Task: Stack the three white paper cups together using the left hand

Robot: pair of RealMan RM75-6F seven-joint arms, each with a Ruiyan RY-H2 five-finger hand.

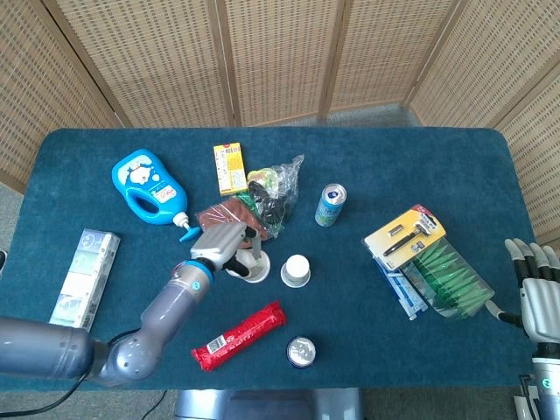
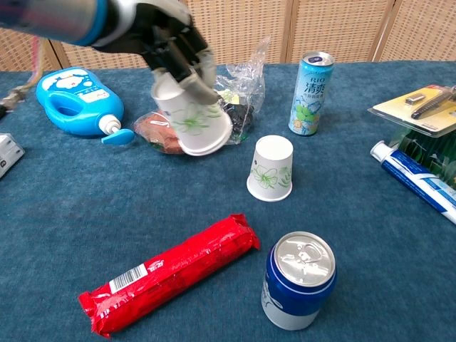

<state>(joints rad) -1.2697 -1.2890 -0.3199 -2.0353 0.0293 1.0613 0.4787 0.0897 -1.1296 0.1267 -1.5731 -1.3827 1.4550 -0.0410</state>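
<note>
Cup (image 2: 191, 116) in left hand (image 2: 169, 37), beside snack bags (image 2: 178, 125)

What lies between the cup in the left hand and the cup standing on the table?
Only bare blue cloth; the chest view shows the held cup and the standing cup apart.

Both views are brightly and evenly lit by soft light from above. Shadows on the blue table (image 1: 455, 166) are faint and short. Small glare spots show on the clear plastic bag (image 2: 246, 78) and the blue can (image 2: 299, 281) top near the table's front edge. The left hand (image 2: 167, 35) looks slightly blurred in the chest view. Everything else is sharp.
</note>
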